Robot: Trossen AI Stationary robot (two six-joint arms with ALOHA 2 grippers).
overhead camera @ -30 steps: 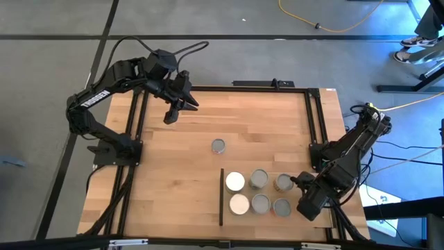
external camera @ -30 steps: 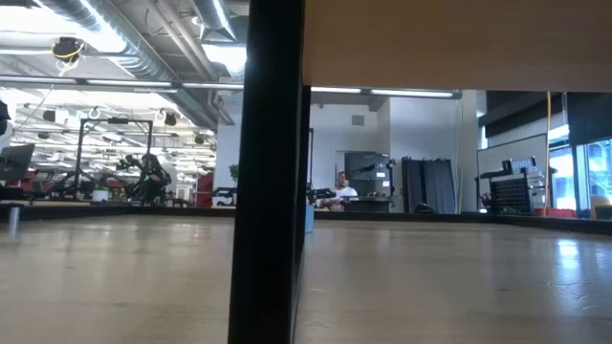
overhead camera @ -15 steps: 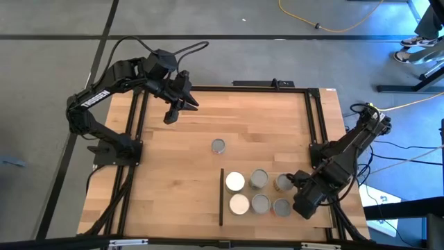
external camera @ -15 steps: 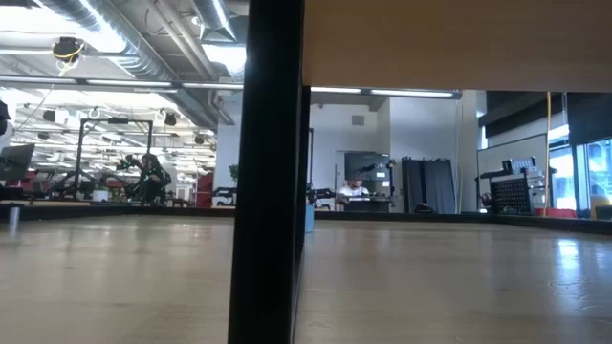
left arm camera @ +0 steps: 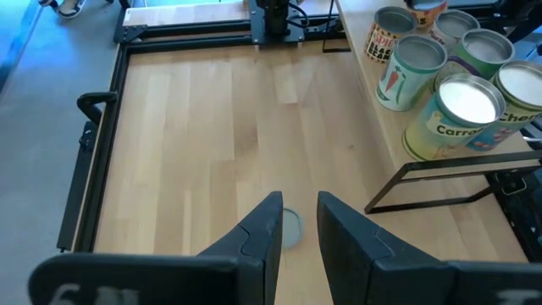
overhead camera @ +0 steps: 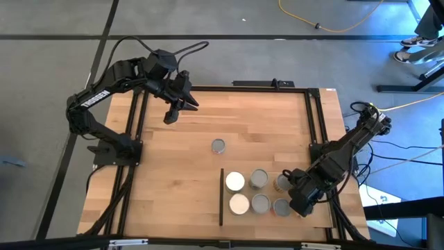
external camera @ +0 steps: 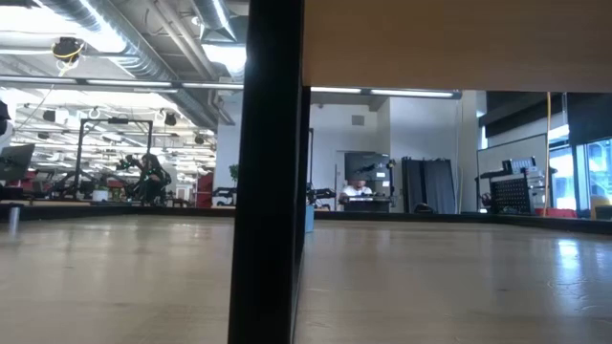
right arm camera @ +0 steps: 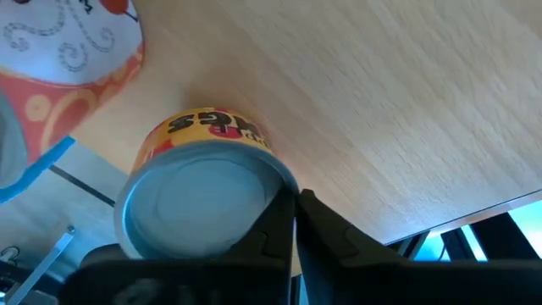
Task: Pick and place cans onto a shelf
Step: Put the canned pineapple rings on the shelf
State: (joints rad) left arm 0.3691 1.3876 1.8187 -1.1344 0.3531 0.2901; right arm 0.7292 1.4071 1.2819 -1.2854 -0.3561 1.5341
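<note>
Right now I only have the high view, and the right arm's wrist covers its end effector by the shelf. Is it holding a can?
Observer: No. The right end effector is shut on nothing; a yellow-labelled can sits right beside it.
Operator: Does the shelf lie flat on the table?
Observer: No, the shelf stands raised on a thin dark frame.
Operator: And the left arm?
Observer: The left end effector is open, and its camera looks down on the lone can on the table.
</note>
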